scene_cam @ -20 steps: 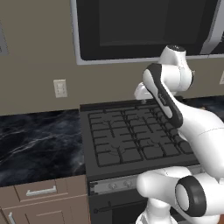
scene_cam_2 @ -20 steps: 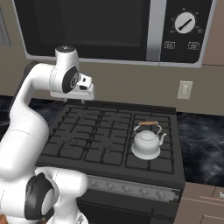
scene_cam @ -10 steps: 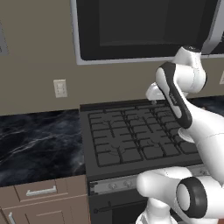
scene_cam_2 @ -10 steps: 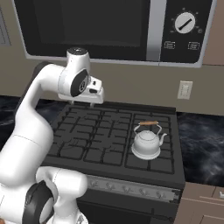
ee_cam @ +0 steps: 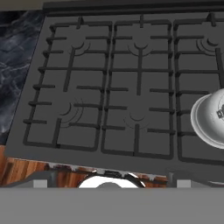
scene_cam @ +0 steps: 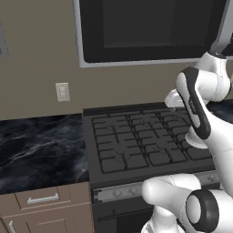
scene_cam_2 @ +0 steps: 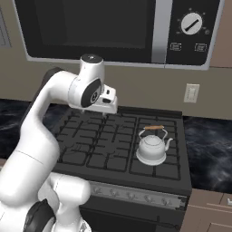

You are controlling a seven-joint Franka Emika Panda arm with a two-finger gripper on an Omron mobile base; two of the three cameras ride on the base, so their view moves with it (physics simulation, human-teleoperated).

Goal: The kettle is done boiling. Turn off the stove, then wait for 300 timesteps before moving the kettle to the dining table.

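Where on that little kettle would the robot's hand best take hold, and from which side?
Probably the thin arched handle over the kettle, coming down from above. The body is a smooth dome, likely too wide and slippery to pinch, while the handle stands upright and clear, its wooden piece on top. The kettle sits on the stove.

In the hand view the kettle (ee_cam: 211, 119) is cut off by the right edge, so its handle and spout cannot be seen. In the left base view the robot's arm covers the kettle almost wholly; only a pale sliver of its base (scene_cam: 196, 142) shows. The stove (scene_cam_2: 113, 145) knobs (scene_cam_2: 131, 196) on the front strip are too small to read their positions. The microwave (scene_cam_2: 113, 29) runs past the top edge in both base views. The marble surface (scene_cam: 41, 150) is cut by the left edge.
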